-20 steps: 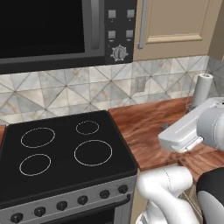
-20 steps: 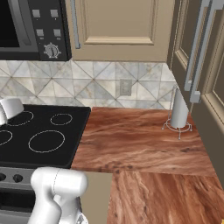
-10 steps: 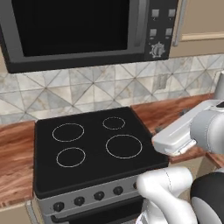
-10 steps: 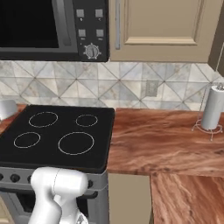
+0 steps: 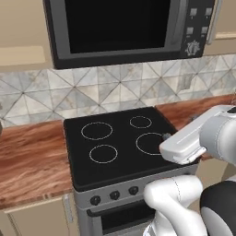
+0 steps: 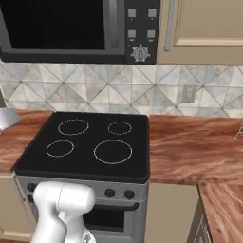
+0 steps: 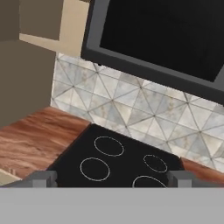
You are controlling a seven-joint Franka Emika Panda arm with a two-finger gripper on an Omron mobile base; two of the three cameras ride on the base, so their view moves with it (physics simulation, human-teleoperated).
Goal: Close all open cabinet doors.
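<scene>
Even, flat rendered light, slightly soft

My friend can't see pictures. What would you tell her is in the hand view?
A black stovetop with four white burner rings sits below a black-fronted microwave, with a grey triangle-tile wall between them. Brown wooden counter lies to the stove's left, under a beige cabinet door. The hand points at the stove, fingertips wide apart.

**kitchenbot99:** ok quick count, what's there?

**panda_fan:** one microwave, one stove with four burner rings, one wall outlet, one cabinet door.
</scene>
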